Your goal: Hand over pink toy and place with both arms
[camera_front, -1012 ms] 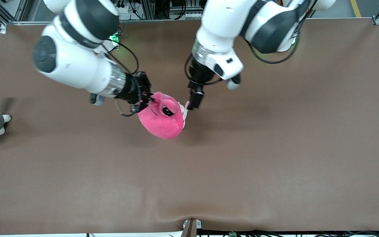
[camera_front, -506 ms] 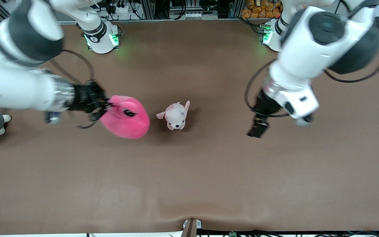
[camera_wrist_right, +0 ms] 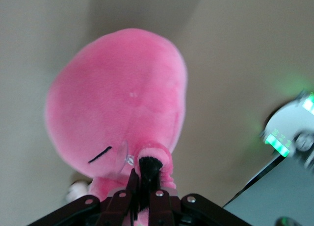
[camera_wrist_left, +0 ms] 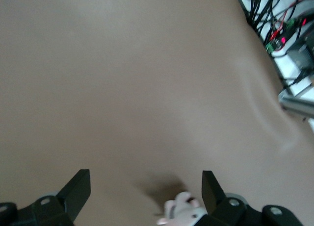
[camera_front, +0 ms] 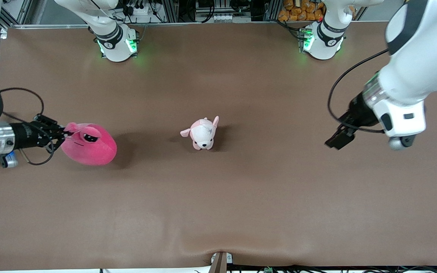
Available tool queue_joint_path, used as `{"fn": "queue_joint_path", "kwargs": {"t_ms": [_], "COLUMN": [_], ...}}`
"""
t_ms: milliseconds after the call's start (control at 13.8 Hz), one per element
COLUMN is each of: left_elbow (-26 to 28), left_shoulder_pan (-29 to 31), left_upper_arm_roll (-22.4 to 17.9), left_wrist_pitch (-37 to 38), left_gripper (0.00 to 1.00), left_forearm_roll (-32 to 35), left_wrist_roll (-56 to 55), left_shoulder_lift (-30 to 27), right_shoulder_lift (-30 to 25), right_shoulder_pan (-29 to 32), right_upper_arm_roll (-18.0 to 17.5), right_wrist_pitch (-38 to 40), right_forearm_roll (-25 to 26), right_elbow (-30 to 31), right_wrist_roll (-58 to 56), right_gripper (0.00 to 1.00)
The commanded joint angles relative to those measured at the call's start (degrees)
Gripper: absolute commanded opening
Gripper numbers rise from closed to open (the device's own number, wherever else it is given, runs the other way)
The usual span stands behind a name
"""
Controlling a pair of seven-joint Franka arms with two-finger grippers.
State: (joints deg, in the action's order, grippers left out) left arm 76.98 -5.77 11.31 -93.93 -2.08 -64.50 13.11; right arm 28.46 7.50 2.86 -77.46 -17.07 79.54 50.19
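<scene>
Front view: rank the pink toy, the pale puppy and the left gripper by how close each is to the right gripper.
1. Pink toy: held in the right gripper at the right arm's end.
2. Pale puppy: mid-table.
3. Left gripper: fingers open, empty, at the left arm's end.

You are in a robot lab: two big white arms (camera_front: 404, 72) stand at a brown table (camera_front: 218, 208), with wires (camera_front: 203, 9) and metal frames along its edge

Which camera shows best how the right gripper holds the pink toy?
The right wrist view: the right gripper is pinched shut on a nub of the pink toy. The front view shows the toy whole, but the grip is small there. The left wrist view misses it.
</scene>
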Motion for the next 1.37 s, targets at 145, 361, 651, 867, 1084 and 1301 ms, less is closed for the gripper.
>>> {"fn": "queue_joint_path", "kwargs": {"t_ms": [145, 361, 651, 867, 1084, 1301], "left_elbow": [14.42, 13.99, 13.64, 12.15, 10.92, 10.13], "left_shoulder_pan": [-0.56, 0.31, 1.81, 3.56, 4.01, 3.83], "left_upper_arm_roll": [-8.57, -11.48, -11.84, -12.19, -12.19, -12.10], "left_wrist_pitch": [0.84, 5.15, 7.35, 8.75, 9.73, 9.81], "left_gripper": [1.00, 1.00, 1.00, 1.00, 1.00, 1.00], "left_forearm_roll": [-1.79, -1.09, 4.00, 4.28, 4.28, 4.10], "left_wrist_roll": [25.86, 46.15, 63.67, 69.07, 69.16, 67.15], "left_shoulder_lift": [-13.20, -13.03, -13.03, -13.11, -12.85, -11.89], "right_shoulder_lift": [6.50, 7.83, 8.28, 6.88, 5.91, 1.70], "right_shoulder_pan": [3.83, 4.37, 4.63, 2.97, 0.51, -2.39], "right_upper_arm_roll": [-1.37, -1.37, -1.46, -1.81, -1.99, -2.16], "right_wrist_pitch": [0.02, -0.50, -1.12, 1.59, 4.68, 4.68], "right_forearm_roll": [3.98, 5.56, 8.11, 8.37, 8.29, 8.46], "right_elbow": [-1.40, -1.40, -1.84, -5.16, -12.72, -15.72], "right_wrist_roll": [-10.54, -15.73, -16.09, -16.44, -16.96, -16.62], "right_gripper": [0.00, 0.00, 0.99, 1.00, 1.00, 1.00]}}
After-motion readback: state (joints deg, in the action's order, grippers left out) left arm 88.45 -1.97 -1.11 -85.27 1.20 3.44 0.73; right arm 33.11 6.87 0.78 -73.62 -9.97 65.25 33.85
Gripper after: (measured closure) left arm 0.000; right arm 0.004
